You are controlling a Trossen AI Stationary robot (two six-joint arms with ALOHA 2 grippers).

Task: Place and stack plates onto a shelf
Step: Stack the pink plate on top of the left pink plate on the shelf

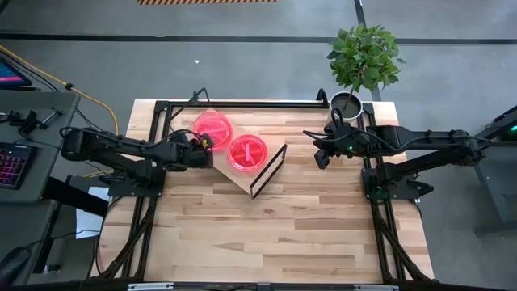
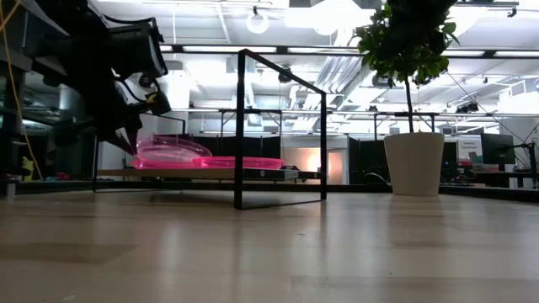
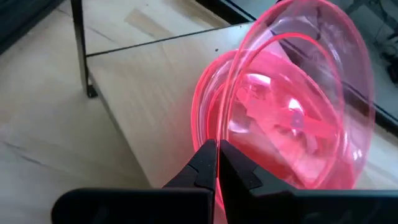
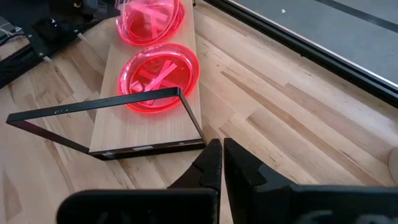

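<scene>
On the shelf [image 1: 242, 174], toward its left end, the left gripper [image 3: 217, 158] is clenched on the rim of a tilted plate [image 3: 311, 81], which it holds leaning over a plate pile [image 3: 214, 118] lying flat beneath it; the step in hand, by my judgement, is setting this plate down onto that pile. A second flat pile of plates [image 1: 246, 151] lies just beside it on the same board, nearer the black frame upright [image 1: 269, 170]; how many plates either pile holds cannot be told. The next move seems to call for levelling the tilted plate so it nests squarely on the pile, then letting go of the rim without dragging the pile along; a slanted release could leave it riding up on the edge. The left arm reaches in low from the surface's left side, wrist close to the board; the right gripper [image 1: 321, 155] waits above the surface [image 1: 283, 234] to the right of the shelf, near the potted plant [image 1: 363, 56], its jaws closed on nothing.
</scene>
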